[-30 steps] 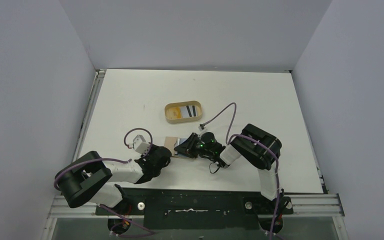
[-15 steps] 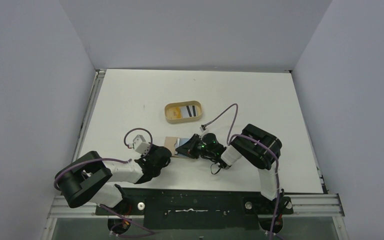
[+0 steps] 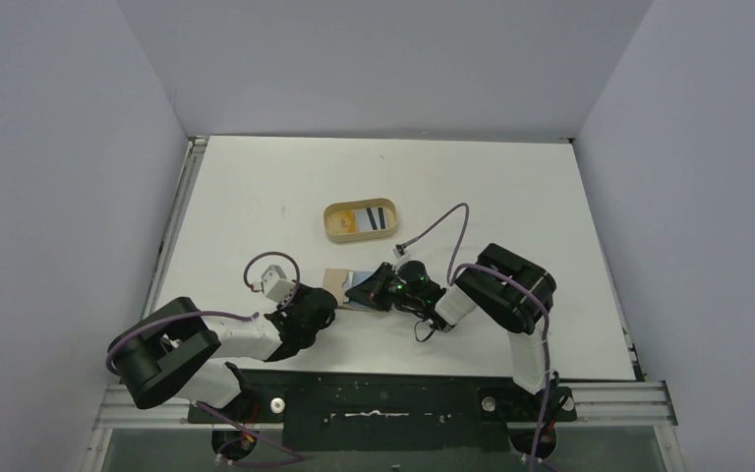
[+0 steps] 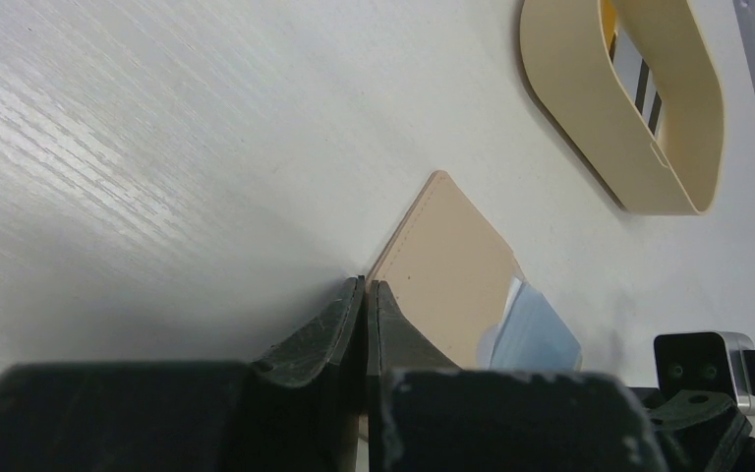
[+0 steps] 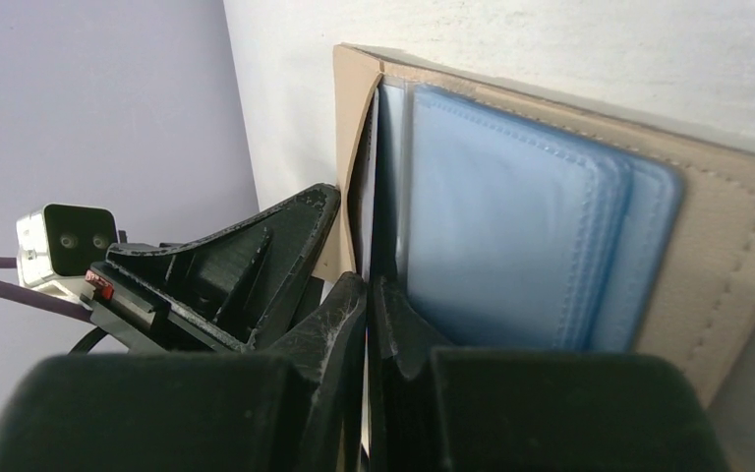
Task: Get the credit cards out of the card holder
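Note:
The tan card holder (image 3: 335, 279) lies open on the table, its light blue inner panel (image 5: 511, 216) facing up. My left gripper (image 4: 365, 287) is shut on the near edge of its tan cover (image 4: 447, 270). My right gripper (image 5: 368, 285) is shut on a thin pale sheet seen edge-on (image 5: 373, 167), standing between the tan cover and the blue panel; it looks like a credit card. A pale card with yellow print and dark stripes (image 3: 366, 219) lies in the oval tan tray (image 3: 330, 224). In the top view the grippers (image 3: 326, 300) (image 3: 362, 292) meet over the holder.
The tray also shows in the left wrist view (image 4: 570, 128), beyond the holder. The left arm's fingers (image 5: 256, 265) sit close beside my right gripper. Purple cables loop over both arms. Grey walls enclose the white table (image 3: 511, 187).
My right gripper has shifted slightly right. The left arm and the tray have not moved.

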Robot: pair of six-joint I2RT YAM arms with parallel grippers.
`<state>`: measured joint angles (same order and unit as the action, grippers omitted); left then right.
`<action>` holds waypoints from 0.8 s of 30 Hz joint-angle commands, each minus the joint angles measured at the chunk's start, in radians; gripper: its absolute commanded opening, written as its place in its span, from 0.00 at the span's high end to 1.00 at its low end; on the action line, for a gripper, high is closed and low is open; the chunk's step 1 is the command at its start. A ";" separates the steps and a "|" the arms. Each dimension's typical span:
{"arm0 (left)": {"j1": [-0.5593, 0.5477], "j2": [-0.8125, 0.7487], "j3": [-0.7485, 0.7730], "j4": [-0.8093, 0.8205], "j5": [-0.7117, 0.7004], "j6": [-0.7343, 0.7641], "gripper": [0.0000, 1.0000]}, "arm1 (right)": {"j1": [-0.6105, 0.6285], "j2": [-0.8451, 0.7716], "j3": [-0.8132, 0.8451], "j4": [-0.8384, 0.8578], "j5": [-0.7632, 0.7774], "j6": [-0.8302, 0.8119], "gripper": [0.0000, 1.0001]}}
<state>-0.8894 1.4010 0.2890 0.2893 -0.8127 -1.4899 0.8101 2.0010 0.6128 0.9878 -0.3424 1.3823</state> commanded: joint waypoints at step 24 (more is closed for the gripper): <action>0.014 0.029 -0.031 -0.146 0.066 0.008 1.00 | -0.066 -0.097 -0.011 -0.068 -0.044 -0.105 1.00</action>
<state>-0.8852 1.3964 0.2878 0.2852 -0.8013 -1.5116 0.7467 1.8713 0.5697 0.8356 -0.3744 1.2911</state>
